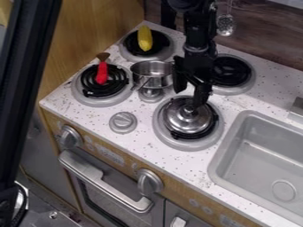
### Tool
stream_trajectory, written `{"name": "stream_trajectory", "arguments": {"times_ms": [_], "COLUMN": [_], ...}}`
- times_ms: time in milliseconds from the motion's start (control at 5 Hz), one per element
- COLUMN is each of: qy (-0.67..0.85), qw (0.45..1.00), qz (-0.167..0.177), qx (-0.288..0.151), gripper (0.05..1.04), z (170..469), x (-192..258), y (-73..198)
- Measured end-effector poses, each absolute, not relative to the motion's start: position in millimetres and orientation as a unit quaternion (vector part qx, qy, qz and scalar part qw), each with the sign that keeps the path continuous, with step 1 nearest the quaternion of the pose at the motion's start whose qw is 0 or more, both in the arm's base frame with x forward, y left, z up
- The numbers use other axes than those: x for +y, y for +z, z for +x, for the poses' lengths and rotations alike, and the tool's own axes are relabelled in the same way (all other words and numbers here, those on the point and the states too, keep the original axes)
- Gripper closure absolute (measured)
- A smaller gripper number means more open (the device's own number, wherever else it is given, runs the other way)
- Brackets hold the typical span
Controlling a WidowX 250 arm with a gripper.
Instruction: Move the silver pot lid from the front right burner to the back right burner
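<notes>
In the camera view, the silver lid (182, 123) looks like smooth, shiny metal, a shallow dome with a broad round rim and a small raised knob (189, 111) at its middle. Bright reflections and darker bands curve over its surface. Its outline is round, about as wide one way as the other, so its clearest axis is the one that runs up through the knob. The dome faces up and the rim lies roughly level on the black coil of the front right burner (200, 144), whose grey ring shows around it.

The black gripper (190, 98) hangs down from the top edge, its two fingers spread with a gap between them. The lid lies below the gripper, its knob close to the fingertips; whether one of them touches it, I cannot tell.

A small silver pot (152, 71) stands up and to the left of the lid, just beside the gripper. Farther left, a utensil with a red handle (102, 73) rests on another burner, and a yellow toy corn cob (145, 38) lies on the burner behind it. The grey sink (228, 146) is to the right of the lid.
</notes>
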State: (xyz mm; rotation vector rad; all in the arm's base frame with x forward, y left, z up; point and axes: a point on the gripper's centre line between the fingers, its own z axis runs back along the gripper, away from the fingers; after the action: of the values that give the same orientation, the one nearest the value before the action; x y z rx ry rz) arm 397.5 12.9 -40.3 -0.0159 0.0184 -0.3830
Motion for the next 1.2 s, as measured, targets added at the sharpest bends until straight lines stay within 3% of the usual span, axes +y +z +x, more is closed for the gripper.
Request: {"name": "stream_trajectory", "arguments": {"times_ms": [400, 600, 1000, 1200], "qy": [-0.189, -0.190, -0.204, -0.212], "qw": [0.982, 0.982, 0.979, 0.977], "qz": [-0.009, -0.009, 0.000, 0.006], "qx": [0.012, 0.007, 0.003, 0.000], "gripper": [0.085, 0.137, 0.661, 0.761], "z": [375.0, 371.6, 367.1, 367.0], "x": [11.8, 10.9, 5.4, 1.2], "y": [-46.1, -47.8, -47.7, -47.9]}}
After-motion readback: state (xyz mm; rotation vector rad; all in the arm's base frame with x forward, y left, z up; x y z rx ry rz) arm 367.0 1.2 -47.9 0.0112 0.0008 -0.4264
